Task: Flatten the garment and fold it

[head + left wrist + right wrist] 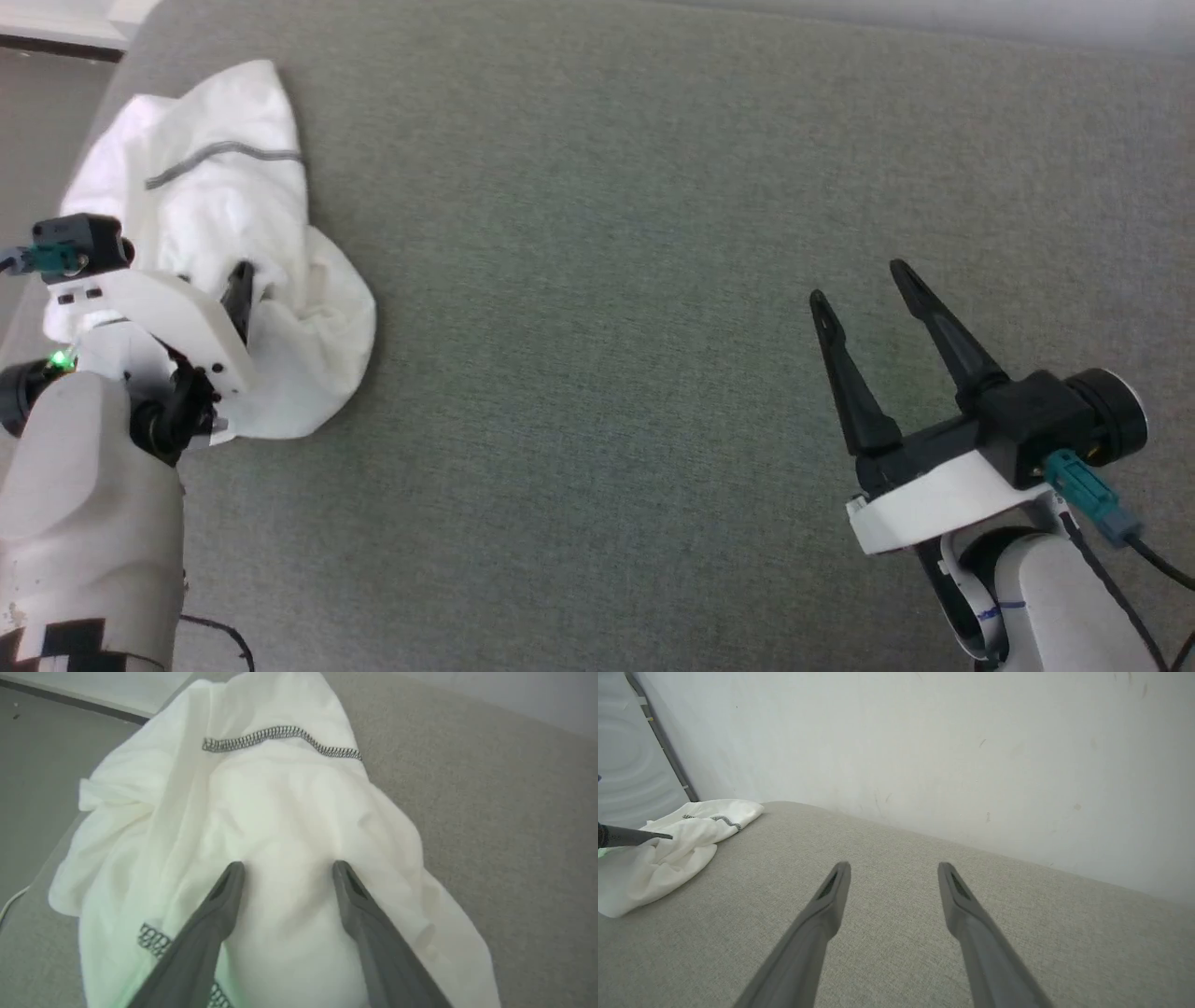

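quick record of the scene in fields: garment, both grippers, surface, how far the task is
surface: grey fabric, wall behind it
garment: white, crumpled in a heap near the surface's left edge, dark-stitched hem on top
left gripper: open, straddling the heap; contact unclear
right gripper: open, over bare surface, well apart from the garment
progress: not yet flattened or folded

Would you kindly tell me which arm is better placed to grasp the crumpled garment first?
Left: the left claw, open, is at the garment, while the right claw, also open, hovers over bare grey surface far from it.
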`<state>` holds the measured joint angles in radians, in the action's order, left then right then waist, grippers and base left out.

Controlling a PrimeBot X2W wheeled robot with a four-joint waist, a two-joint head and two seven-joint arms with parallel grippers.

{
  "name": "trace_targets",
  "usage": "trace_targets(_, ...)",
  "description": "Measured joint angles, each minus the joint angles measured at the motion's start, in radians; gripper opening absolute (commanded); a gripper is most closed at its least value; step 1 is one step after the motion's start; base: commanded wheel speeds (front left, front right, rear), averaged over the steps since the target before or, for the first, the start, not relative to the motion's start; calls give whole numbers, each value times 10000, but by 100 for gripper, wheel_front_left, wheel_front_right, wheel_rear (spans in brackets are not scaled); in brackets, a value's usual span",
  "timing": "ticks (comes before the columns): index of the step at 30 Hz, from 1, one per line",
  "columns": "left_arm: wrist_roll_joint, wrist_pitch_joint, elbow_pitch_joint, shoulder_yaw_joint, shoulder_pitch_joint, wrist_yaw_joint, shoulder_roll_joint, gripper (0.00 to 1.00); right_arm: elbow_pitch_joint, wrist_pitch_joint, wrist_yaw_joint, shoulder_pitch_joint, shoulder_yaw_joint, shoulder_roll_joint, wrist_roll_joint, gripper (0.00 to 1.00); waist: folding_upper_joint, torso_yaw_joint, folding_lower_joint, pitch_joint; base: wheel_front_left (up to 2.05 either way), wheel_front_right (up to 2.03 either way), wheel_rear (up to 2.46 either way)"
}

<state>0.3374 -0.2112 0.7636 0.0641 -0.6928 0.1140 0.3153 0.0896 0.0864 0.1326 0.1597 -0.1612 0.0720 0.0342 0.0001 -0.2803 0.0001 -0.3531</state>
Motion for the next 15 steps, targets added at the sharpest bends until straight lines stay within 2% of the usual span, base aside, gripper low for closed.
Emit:
trace_targets(6,1214,-1799,1298,-339,-625,58,577,100,-96,155,0,219,-117,-23,117,100,0,340,-2,-465,0,0,0)
trace_targets(7,1336,-2079,1430,-426,-770,88,694,47,-115,205,0,232,-128,-25,119,100,0,379,-2,-532,0,0,0)
trace_targets(8,1511,-2364,1584,-441,-905,92,759,16,-142,217,0,245,-138,-29,130,100,0,414,-2,-589,0,0,0)
trace_targets(9,1676,-2644,1703,-466,-1035,98,817,0,-171,234,0,254,-146,-33,148,100,0,444,-2,-635,0,0,0)
trace_targets(12,2123,-3325,1962,-606,-1371,100,978,0,-244,336,0,276,-157,-40,209,100,0,497,-2,-693,0,0,0)
trace_targets(15,2161,-3133,2006,-890,-1404,173,1089,0,-326,410,0,319,-178,-73,282,100,0,480,-1,-610,0,0,0)
